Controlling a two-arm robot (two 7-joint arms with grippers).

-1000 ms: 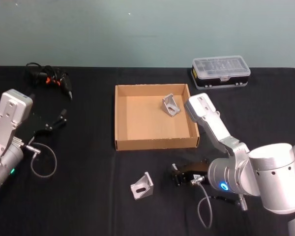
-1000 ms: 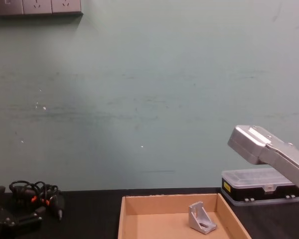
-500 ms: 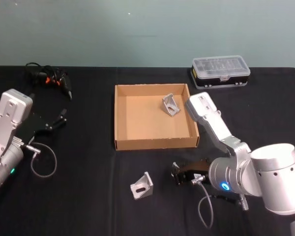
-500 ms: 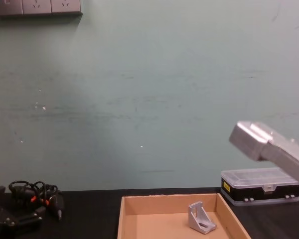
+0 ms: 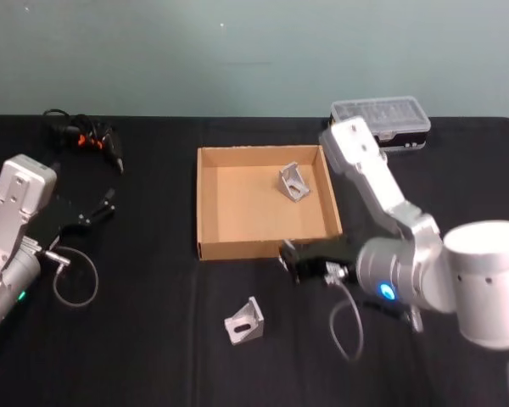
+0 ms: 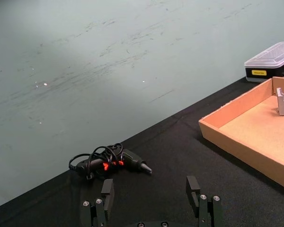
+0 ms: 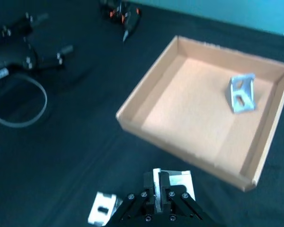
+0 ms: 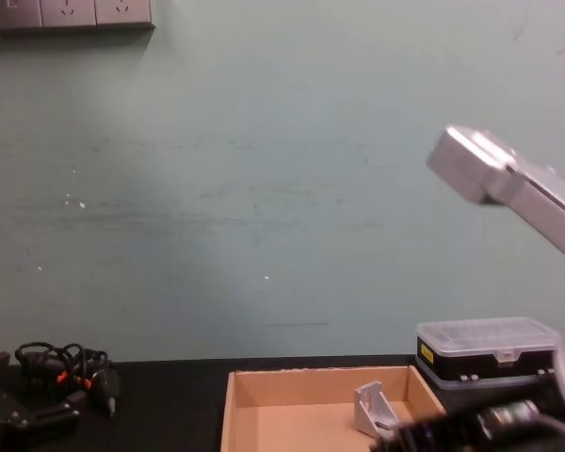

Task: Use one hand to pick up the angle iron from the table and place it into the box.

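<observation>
- angle iron (image 7: 182,182): pinched in my right gripper (image 7: 156,179), fingers narrow and closed on it, clear of the desk (image 5: 136,339).
- Just changed: the right gripper (image 5: 290,257) has lifted and carried forward. It is now by the near wall of the box (image 5: 254,249), at about the box's 5 o'clock.
- Meaning: I judge the pick done and the transfer under way. The piece is not yet over the box floor. Next I need to clear the low wall, then release.
- Versus a second ago: the gripper was low over the desk, at 3 o'clock from the loose angle iron (image 5: 244,320). Now it is at 1 o'clock from it and near the box. In the chest view my right arm sits higher.
- Unmoved: the loose angle iron, well short of the box, and the boxed angle iron (image 5: 294,181) near the box's 1 o'clock corner.
- Left gripper (image 6: 150,182): fingers wide, nothing between them, parked at 9 o'clock from the box, same as before.
- Risk: dropping the held piece on the boxed one, so I should aim for bare floor at 7 o'clock inside the box.
</observation>
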